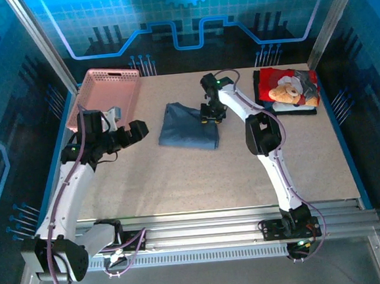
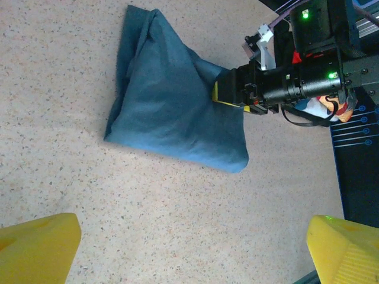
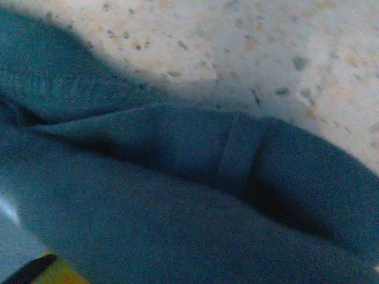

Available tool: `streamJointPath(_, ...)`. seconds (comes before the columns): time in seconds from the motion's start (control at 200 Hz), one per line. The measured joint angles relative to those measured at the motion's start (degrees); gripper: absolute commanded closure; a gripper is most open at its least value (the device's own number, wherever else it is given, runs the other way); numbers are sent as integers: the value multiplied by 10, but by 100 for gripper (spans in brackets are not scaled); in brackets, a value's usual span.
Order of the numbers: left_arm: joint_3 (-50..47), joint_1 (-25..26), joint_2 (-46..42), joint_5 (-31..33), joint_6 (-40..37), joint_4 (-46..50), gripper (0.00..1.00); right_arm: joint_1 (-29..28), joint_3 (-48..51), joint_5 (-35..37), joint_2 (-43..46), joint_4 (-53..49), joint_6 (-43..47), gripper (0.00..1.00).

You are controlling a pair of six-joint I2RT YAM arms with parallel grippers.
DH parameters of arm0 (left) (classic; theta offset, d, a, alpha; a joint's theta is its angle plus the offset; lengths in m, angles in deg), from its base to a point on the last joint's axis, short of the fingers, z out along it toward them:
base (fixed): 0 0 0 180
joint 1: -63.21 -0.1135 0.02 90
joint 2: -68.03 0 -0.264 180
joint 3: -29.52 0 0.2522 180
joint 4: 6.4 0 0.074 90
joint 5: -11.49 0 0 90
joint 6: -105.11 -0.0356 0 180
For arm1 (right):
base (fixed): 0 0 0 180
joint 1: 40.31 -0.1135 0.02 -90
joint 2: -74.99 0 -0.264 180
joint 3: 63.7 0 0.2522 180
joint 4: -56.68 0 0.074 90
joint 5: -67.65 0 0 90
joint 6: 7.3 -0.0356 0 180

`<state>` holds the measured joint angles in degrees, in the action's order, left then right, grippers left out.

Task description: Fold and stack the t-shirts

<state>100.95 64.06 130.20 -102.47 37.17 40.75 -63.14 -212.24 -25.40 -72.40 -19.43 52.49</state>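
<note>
**Three camera positions**

The top camera looks down from behind the robot over the whole counter (image 1: 179,176). The left wrist camera faces the slate-blue shirt (image 2: 172,100) from mid-range; the right wrist camera sits close against it.

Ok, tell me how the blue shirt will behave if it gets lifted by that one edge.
The blue t-shirt is probably floppy: it lies in soft folds and tents up toward the right gripper, so it would likely drape and unfold. Likely light, thin cloth. Its matte weave should grip well.
</note>
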Motion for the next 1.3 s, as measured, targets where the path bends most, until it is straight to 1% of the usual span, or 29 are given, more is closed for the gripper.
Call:
streamJointPath(0.055,0,0,0,1,0,3,1,-2,-17,-1,-8,-4,-7,90)
streamJointPath(0.125,0,0,0,2,0,9,1,-6,-26,10,-9,-10,-4,100)
streamJointPath(0.235,0,0,-4,2,0,14,1,-13,-30,45,-7,-14,14,100)
streamJointPath(0.355,0,0,-13,-3,0,14,1,-18,-30,109,11,-27,46,100)
streamJointPath(0.515,0,0,-16,-35,16,2,1,-16,-22,218,85,-47,111,100)
streamJointPath(0.67,0,0,-16,-61,38,-26,1,-6,-20,300,167,-49,184,100)
streamJointPath(0.745,0,0,-16,-67,44,-32,1,4,-24,335,187,-46,221,100)
streamJointPath(0.855,0,0,-16,-70,46,-33,1,15,-32,381,190,-35,277,100)
streamJointPath(0.94,-3,0,-18,-70,46,-33,1,21,-43,402,184,-34,311,100)
streamJointPath(1.046,-8,0,-21,-70,46,-32,1,31,-87,409,169,-37,340,100)
streamJointPath(1.181,-16,0,-26,-70,46,-32,1,50,-119,410,168,-30,357,100)
streamJointPath(1.301,-26,0,-29,-70,45,-30,1,72,-122,403,169,-28,362,100)
